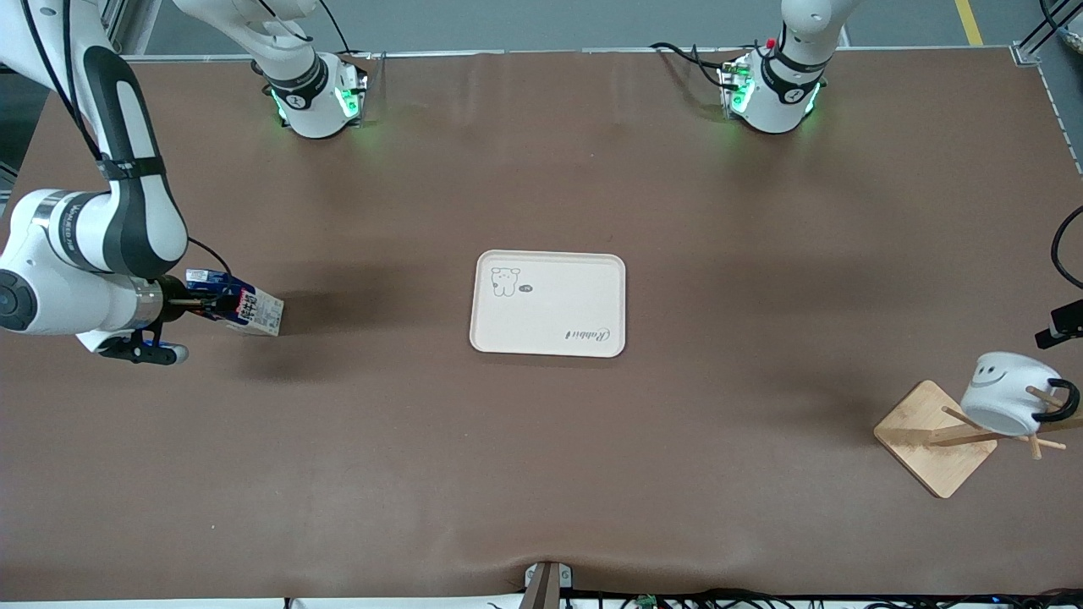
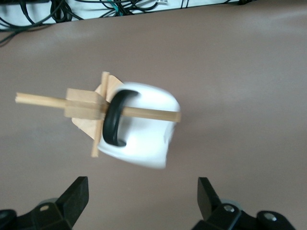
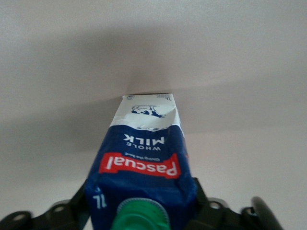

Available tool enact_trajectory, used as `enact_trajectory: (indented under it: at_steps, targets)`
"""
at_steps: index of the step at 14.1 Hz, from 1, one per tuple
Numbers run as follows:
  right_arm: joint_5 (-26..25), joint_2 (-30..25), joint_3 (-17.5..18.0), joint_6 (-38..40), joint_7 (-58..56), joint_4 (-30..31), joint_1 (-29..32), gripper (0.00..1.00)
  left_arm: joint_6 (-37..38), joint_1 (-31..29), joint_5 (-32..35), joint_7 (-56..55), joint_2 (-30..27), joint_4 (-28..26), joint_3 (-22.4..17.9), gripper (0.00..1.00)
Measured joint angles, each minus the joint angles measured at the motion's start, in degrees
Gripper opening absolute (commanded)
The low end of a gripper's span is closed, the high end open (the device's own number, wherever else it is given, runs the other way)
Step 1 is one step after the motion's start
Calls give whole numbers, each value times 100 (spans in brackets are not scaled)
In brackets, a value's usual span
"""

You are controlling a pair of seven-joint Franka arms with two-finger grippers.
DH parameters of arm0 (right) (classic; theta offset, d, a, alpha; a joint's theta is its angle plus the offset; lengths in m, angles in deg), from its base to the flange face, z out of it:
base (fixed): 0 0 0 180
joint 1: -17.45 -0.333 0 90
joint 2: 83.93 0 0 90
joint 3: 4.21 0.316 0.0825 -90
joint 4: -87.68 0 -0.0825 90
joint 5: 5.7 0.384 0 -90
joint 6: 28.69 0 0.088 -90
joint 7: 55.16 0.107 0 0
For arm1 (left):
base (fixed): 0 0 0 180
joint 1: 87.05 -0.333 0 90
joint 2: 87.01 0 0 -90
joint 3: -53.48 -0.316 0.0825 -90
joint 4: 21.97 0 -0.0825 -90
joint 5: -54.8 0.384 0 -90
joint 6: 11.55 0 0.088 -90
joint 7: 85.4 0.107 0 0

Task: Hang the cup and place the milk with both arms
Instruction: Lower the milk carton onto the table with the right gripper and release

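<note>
The cup (image 1: 1007, 392), white with a black smiley, hangs by its black handle (image 2: 114, 123) on a peg of the wooden rack (image 1: 933, 440) at the left arm's end of the table. My left gripper (image 2: 143, 199) is open and empty; in the front view only a black part of the left gripper (image 1: 1063, 325) shows. My right gripper (image 3: 142, 203) is opening around the milk (image 3: 144, 143) at its blue top by the green cap (image 3: 142, 219). The milk (image 1: 247, 309) rests on the table at the right arm's end.
A white tray (image 1: 550, 317) with a small bear drawing lies in the middle of the table, between the milk and the rack. Cables lie along the table's edge nearest the front camera (image 1: 677, 599).
</note>
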Motion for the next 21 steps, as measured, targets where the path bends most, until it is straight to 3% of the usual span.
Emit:
enact_trajectory:
  at_steps: [7, 16, 21]
  targets:
    - [-5, 3, 38, 280, 0, -411, 0, 100, 1137, 52, 11, -1228, -571, -70, 115, 100]
    - [-6, 9, 52, 450, 0, -610, 0, 100, 1242, 63, 106, -1475, -1333, -608, 218, 100]
    - [8, 8, 72, 516, 7, -2123, -1, 100, 1233, 63, 114, -1484, -1563, -517, 315, 100]
